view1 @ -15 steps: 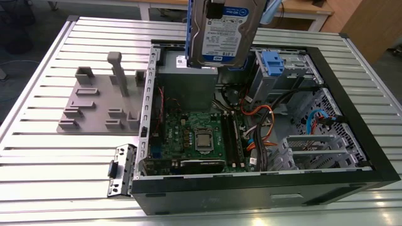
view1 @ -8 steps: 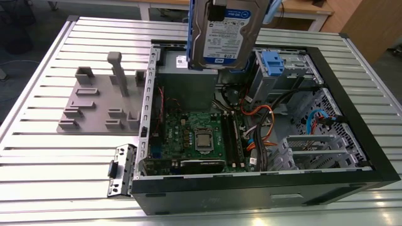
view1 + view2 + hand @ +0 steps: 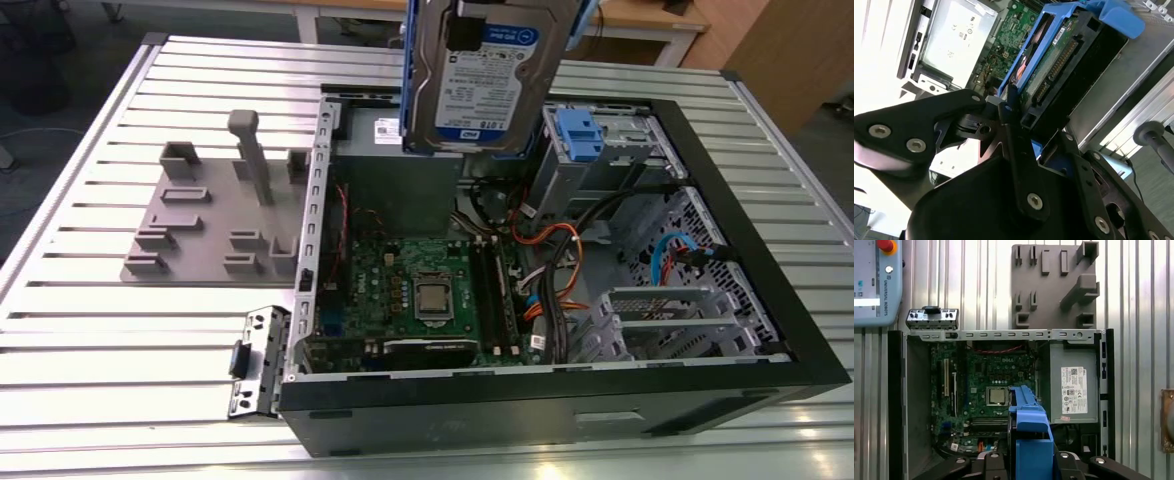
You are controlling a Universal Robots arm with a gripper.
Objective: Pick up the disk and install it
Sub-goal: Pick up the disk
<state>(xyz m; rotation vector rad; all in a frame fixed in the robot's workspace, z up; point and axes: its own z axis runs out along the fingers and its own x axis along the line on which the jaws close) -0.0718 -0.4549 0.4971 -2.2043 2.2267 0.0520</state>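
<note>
The exterior view's top edge is cutting off the upper part of the disk, and the disk is hiding part of the grey power supply behind it. In the second wrist view the black links of the gripper are covering the disk's near end. In the first wrist view the picture's edge is cropping the gripper, and the disk is blocking part of the motherboard.

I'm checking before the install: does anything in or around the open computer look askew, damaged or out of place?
Nothing stands out. The disk hangs upright in the gripper above the open computer, and the cables inside lie loose but look undamaged.
</note>
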